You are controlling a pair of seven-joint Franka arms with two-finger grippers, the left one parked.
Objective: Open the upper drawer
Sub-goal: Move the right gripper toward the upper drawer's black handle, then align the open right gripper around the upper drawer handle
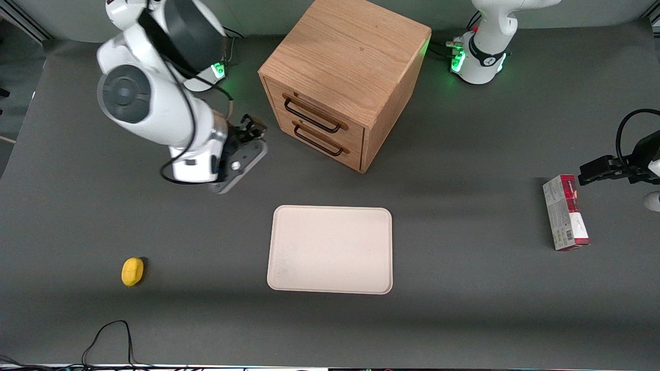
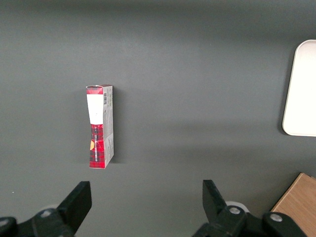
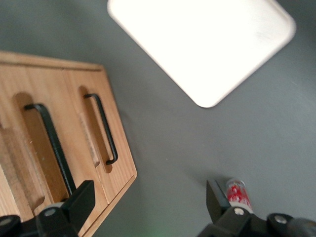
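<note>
step: approach, drawer not yet opened | claw [image 1: 251,128]: fingers spread wide, holding nothing, just beside the cabinet [image 1: 345,77] front | upper drawer [image 1: 314,113]: closed, topmost in cabinet | next: bring the open fingers around its dark handle [image 3: 52,148], close, pull outward

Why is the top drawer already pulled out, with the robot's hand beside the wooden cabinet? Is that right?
Not quite. The upper drawer is shut, flush with the cabinet front like the lower drawer; the front view shows it. The rest holds: the hand is open and hangs beside the cabinet, near the drawer fronts but not on the handle.
</note>
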